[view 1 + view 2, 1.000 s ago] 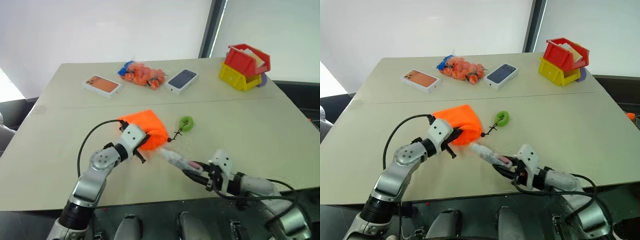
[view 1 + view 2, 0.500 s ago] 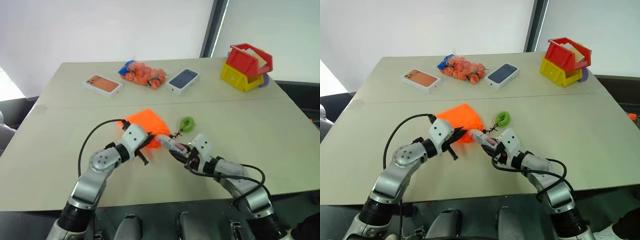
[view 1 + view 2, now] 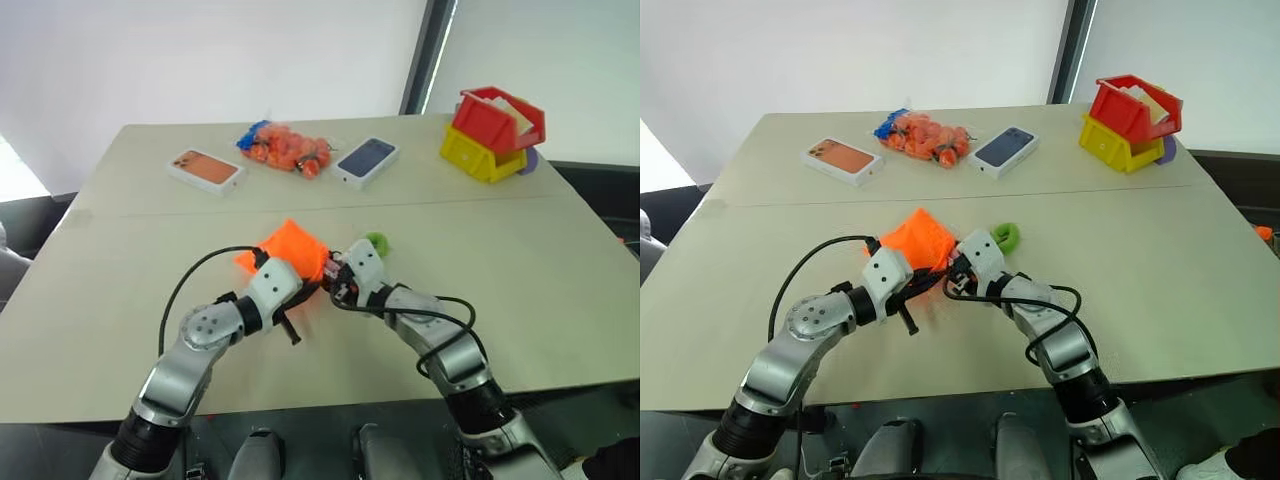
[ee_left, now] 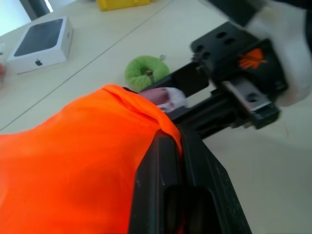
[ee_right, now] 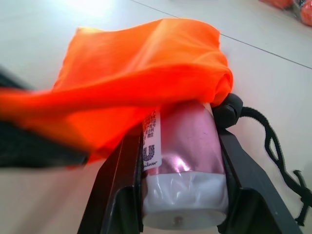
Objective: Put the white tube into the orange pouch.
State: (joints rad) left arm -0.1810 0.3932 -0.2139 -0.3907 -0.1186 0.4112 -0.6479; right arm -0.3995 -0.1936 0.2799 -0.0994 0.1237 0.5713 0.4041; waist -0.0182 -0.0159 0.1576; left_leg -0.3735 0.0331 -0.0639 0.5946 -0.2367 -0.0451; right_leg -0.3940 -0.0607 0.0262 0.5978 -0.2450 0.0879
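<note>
Orange pouch [image 5: 146, 68] pinched by left claw [image 4: 168, 146], right claw [image 5: 178, 146] gripping white tube [image 5: 183, 170]

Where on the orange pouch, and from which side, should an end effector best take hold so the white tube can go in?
At the hem of the orange pouch's mouth, from the side facing away from the green ring. The mouth faces the ring, so pinching the hem there, as the left end effector does, lifts the opening while the white tube enters from the opposite side.
</note>
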